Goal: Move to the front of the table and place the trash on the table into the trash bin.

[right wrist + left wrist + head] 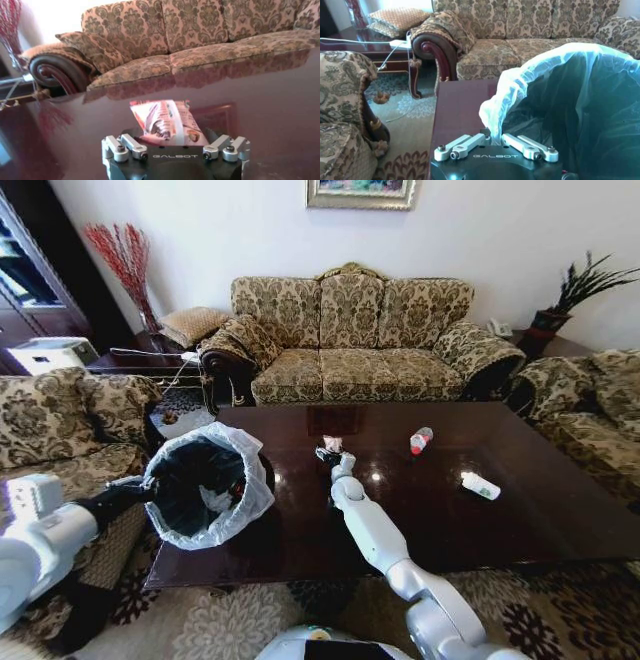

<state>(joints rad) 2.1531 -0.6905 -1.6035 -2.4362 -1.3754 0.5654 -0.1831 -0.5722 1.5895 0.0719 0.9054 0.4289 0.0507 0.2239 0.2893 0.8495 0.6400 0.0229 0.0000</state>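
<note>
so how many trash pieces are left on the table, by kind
wrapper, between the right gripper fingers: 1
bottle with red cap: 1
carton, white and green: 1
total on the table: 3

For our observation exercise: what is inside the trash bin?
Inside the trash bin, held at its rim by the left hand, lies a crumpled white paper on the dark liner. The bin's near wall hides anything deeper.

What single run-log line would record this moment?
left end effector: shut on trash bin rim, held at table edge | right end effector: closing on red wrapper over table | bottle, carton remain on table
</note>
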